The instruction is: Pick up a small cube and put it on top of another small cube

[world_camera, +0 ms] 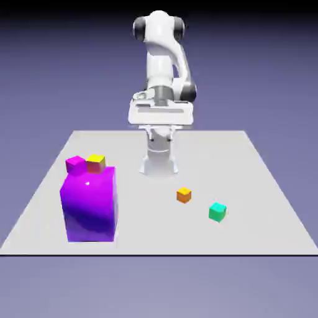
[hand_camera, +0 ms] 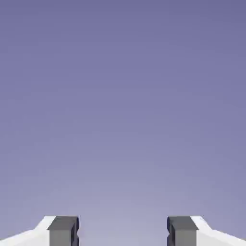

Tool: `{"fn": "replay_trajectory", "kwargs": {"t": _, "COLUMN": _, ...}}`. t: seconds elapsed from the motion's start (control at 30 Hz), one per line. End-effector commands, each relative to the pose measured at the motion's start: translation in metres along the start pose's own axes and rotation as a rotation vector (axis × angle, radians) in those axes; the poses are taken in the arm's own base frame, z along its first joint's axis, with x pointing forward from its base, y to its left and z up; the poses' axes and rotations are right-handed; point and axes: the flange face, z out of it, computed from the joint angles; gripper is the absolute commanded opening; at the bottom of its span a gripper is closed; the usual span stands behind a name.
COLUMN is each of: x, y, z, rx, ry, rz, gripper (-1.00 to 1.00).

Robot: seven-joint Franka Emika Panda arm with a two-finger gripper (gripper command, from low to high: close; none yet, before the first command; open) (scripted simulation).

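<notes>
orange cube [world_camera: 184, 195] well below raised gripper [world_camera: 160, 132]

Grey table [world_camera: 261, 186] carries the arm base [world_camera: 159, 163] near its middle. Big purple cube [world_camera: 89, 206] sits toward the exterior view's left near the front edge; magenta cube [world_camera: 75, 163] and yellow cube [world_camera: 95, 163] show side by side at its top rear, on it or behind it, can't tell. Orange cube [world_camera: 184, 195] and teal cube [world_camera: 217, 212] lie near each other right of centre, apart, teal closer to the front.
</notes>
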Motion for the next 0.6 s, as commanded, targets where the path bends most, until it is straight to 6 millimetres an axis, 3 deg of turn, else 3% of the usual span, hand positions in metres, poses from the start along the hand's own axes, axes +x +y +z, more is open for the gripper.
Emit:
{"fn": "replay_trajectory", "kwargs": {"t": 0.0, "x": -0.015, "y": 0.009, "z": 0.017, "rx": -0.043, "ry": -0.068, "rz": 0.066, "gripper": 0.0}}
{"fn": "replay_trajectory", "kwargs": {"t": 0.1, "x": -0.065, "y": 0.038, "z": 0.059, "rx": -0.198, "ry": -0.251, "rz": 0.258, "gripper": 0.0}}
{"fn": "replay_trajectory", "kwargs": {"t": 0.2, "x": -0.12, "y": 0.072, "z": 0.089, "rx": -0.39, "ry": -0.401, "rz": 0.439, "gripper": 0.0}}
{"fn": "replay_trajectory", "kwargs": {"t": 0.37, "x": -0.209, "y": 0.139, "z": 0.11, "rx": -0.774, "ry": -0.555, "rz": 0.719, "gripper": 0.0}}
{"fn": "replay_trajectory", "kwargs": {"t": 0.57, "x": -0.231, "y": 0.154, "z": 0.126, "rx": -0.814, "ry": -0.573, "rz": 0.752, "gripper": 0.0}}
